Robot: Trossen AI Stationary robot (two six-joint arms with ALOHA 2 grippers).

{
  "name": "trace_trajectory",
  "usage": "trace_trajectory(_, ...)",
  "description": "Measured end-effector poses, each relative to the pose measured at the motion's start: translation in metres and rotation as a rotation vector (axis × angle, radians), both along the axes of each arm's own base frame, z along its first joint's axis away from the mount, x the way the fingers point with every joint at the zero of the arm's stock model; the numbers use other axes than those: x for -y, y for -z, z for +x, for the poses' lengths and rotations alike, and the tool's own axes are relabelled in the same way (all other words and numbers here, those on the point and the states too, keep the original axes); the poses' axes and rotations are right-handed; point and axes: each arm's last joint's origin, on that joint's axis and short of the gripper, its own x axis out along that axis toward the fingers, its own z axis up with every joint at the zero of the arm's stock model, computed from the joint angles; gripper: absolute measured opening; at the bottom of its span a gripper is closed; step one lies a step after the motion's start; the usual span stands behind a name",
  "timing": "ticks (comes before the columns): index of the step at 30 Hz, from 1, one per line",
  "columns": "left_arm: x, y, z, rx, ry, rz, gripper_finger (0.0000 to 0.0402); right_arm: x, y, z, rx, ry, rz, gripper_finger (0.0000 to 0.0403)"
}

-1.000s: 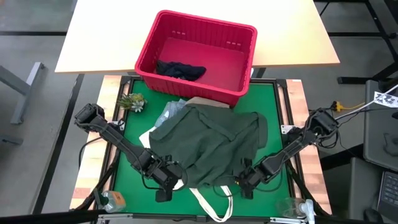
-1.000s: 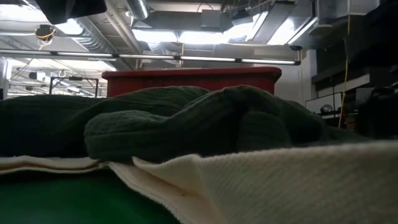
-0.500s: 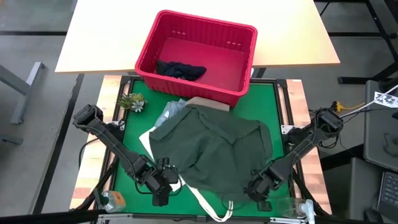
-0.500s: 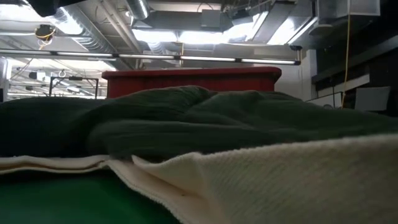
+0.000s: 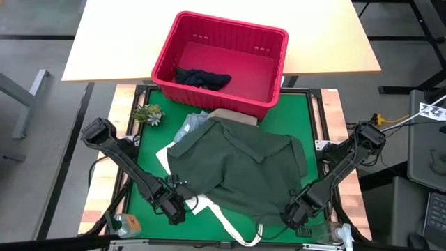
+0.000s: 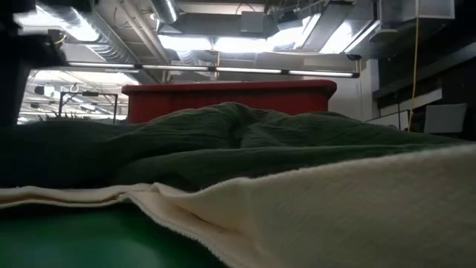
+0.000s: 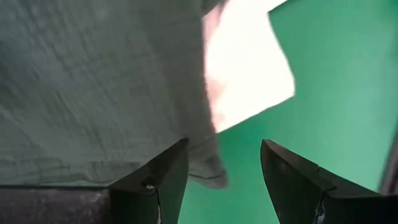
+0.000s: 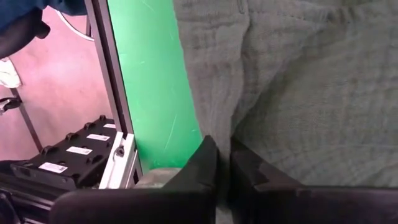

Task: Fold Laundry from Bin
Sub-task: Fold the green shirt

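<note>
On the green mat, the left gripper (image 5: 174, 208) is right by the dark olive shirt (image 5: 237, 167) with fingers part open and empty; the right gripper (image 5: 298, 215), pinching its hem, has dragged it flatter for folding, below the bin (image 5: 268, 104).

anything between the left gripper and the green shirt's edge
Part of the white cloth bag. The open left gripper sits right at the dark olive shirt hem, over bare green mat. The right gripper is shut on the shirt's other corner.
</note>
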Motion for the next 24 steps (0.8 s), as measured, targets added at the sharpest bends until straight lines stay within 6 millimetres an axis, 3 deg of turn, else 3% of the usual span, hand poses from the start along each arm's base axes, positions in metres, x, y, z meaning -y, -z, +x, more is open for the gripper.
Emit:
trace_trajectory(7,-0.016,0.024,-0.005,0.005,-0.127,0.040,0.0179,0.000,0.000,0.000,0.004,0.002,-0.004,0.0020)
trace_trajectory(10,-0.022,0.026,-0.003,-0.012,-0.171,0.041,0.0135,0.000,0.000,0.000,0.004,0.002,-0.004,0.0020)
trace_trajectory(14,-0.025,0.025,-0.001,-0.022,-0.184,0.042,0.0040,0.000,0.000,0.000,0.005,0.002,-0.004,0.0021)
trace_trajectory(16,-0.026,0.023,0.001,-0.046,-0.182,0.019,0.0012,0.000,0.000,0.000,0.006,0.003,-0.006,0.0021)
trace_trajectory(20,-0.028,0.011,-0.001,-0.174,-0.178,0.010,0.0007,0.001,0.000,-0.001,-0.011,0.000,-0.005,0.0021)
trace_trajectory(24,-0.032,-0.014,-0.006,-0.292,-0.184,0.094,0.0004,0.001,0.000,-0.004,-0.054,-0.014,0.009,0.0021)
